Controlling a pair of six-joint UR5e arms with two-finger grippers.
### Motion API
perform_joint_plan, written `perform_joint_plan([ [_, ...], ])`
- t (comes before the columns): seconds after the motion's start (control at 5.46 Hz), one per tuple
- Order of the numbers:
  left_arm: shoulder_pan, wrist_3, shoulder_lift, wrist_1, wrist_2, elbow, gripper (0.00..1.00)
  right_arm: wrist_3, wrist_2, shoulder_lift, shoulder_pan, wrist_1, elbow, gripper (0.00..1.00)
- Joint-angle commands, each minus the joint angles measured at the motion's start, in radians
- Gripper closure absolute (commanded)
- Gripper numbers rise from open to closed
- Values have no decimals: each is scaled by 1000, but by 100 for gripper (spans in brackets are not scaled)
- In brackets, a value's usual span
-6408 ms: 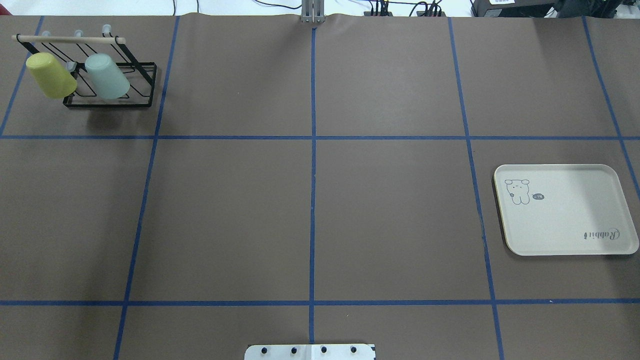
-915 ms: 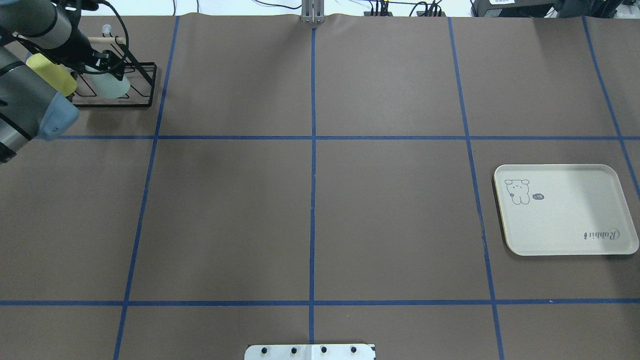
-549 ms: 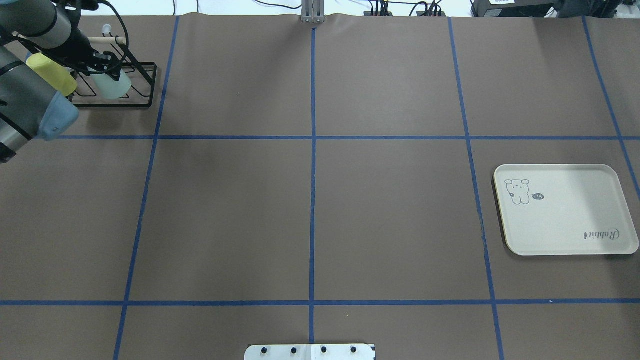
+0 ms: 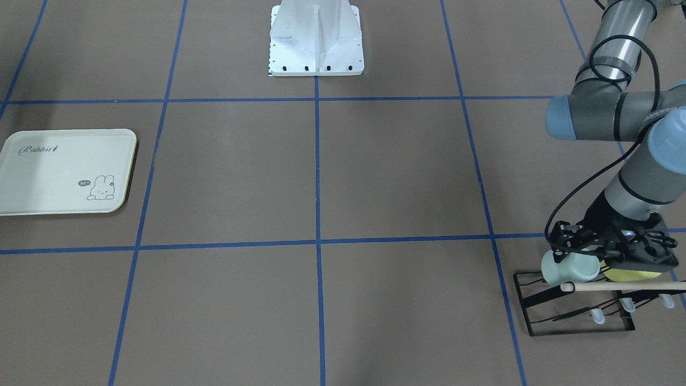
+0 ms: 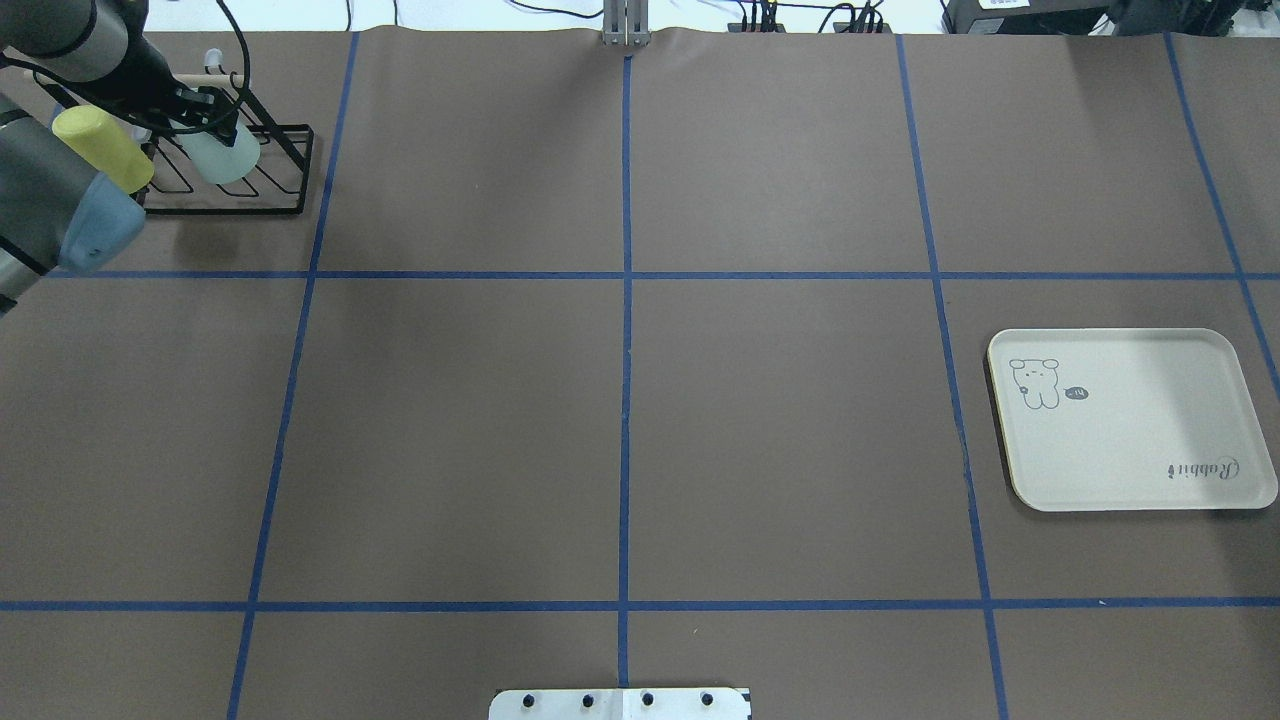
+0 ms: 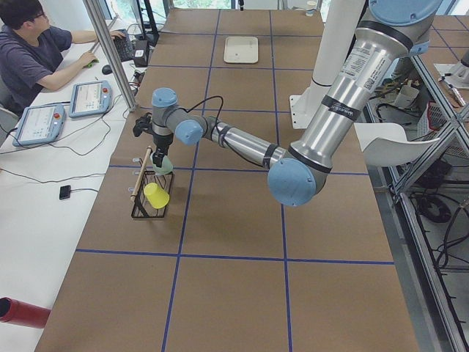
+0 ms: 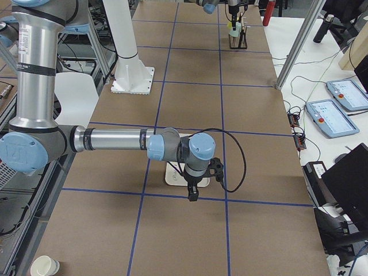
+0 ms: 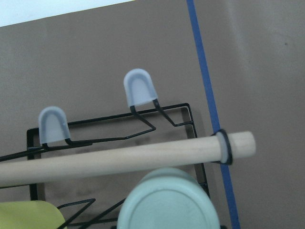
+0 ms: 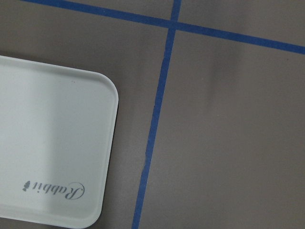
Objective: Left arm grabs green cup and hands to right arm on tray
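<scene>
The pale mint green cup (image 5: 225, 158) lies tilted at the black wire rack (image 5: 270, 205) in the table's far left corner. My left gripper (image 5: 205, 118) is shut on it from above. The front-facing view shows the green cup (image 4: 567, 268) on its side in my left gripper (image 4: 587, 251), above the rack's wooden rod (image 4: 616, 287). The left wrist view shows the cup's round bottom (image 8: 167, 202) just below the rod (image 8: 119, 160). The cream tray (image 5: 1130, 420) lies at the right. My right gripper (image 7: 193, 194) hangs low beside the tray (image 9: 47, 157); I cannot tell whether it is open or shut.
A yellow-green cup (image 5: 100, 148) hangs on the rack next to the green one, close under my left arm. The rack has capped wire pegs (image 8: 139, 88). The robot's white base plate (image 4: 316, 43) is at the middle of the table's near edge. An operator (image 6: 33, 51) sits at a side desk.
The left arm, absent 6.4 s ago, came in over the rack. In the last second the left gripper and the green cup shifted a little toward the table's far edge.
</scene>
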Motion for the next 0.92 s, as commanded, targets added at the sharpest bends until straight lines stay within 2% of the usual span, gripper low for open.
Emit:
perform_joint_plan([
  [0.0, -25, 0, 42, 17, -8, -90, 100, 0, 0, 0, 0, 0, 0, 0],
  [0.37, -34, 0, 93, 179, -8, -303, 100, 0, -1, 0, 0, 0, 0, 0],
  [0.55, -42, -8, 93, 243, -8, -377, 100, 0, 0, 6, 0, 2, 5, 0],
  [0.73, -50, -21, 93, 246, -11, -403, 100, -8, -1, 8, 0, 3, 11, 0],
])
